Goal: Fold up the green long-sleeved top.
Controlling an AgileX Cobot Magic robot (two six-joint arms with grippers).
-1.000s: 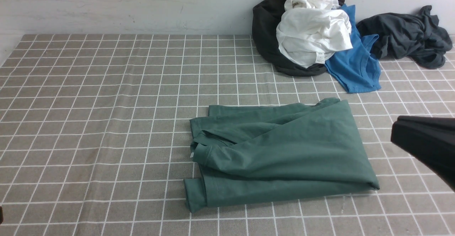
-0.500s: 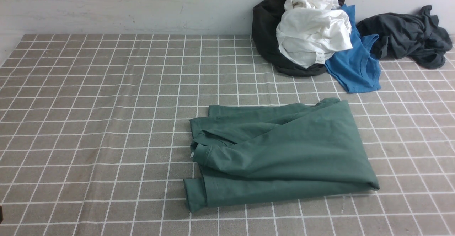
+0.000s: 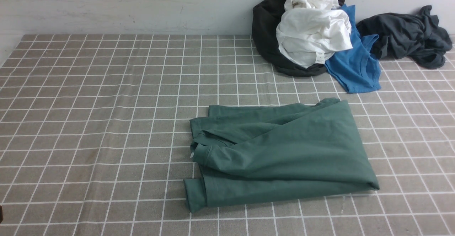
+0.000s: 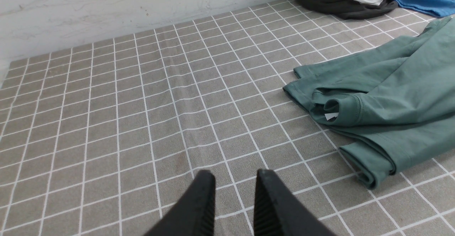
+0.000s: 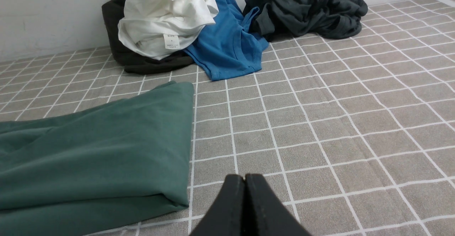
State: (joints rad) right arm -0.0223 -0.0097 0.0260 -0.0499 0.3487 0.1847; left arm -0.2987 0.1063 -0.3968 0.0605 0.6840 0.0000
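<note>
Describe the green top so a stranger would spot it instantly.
On the white-gridded table, look nearer the robot than the heap of garments by the wall. The green top lies there, partly folded. Unlike its black, white and blue neighbours, it is dark green and lies apart from them.

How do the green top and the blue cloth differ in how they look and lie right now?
The green top is dark teal, while the blue cloth is bright blue.
The green top is folded into a rough, broad bundle; the blue cloth is crumpled and smaller in view.
The green top lies uncovered, but the blue cloth is partly under the white cloth.
Both are fabric.
</note>
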